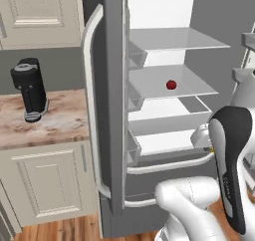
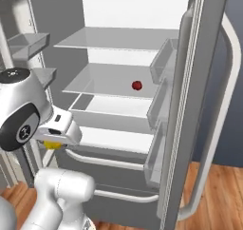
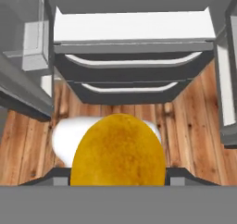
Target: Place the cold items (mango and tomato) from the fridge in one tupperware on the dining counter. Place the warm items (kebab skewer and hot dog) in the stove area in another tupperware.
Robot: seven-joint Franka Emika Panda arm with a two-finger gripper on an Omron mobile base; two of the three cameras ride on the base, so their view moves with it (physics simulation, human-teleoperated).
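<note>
The claw (image 3: 118, 183) is clamped on the mango (image 3: 118, 151). Behind it stands the open fridge (image 2: 118, 105), a tomato (image 2: 136, 85) shelved above.

Glossy white rounded arm (image 1: 187, 205) with black joint covers (one apparently bearing small, unreadable pale lettering).

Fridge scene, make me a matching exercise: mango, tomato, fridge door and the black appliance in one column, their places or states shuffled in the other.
1. mango
2. tomato
3. fridge door
4. black appliance

A. on a middle fridge shelf
B. swung open
C. held between the fingers
D. standing on the marbled counter

Pairs: 1-C, 2-A, 3-B, 4-D
</note>
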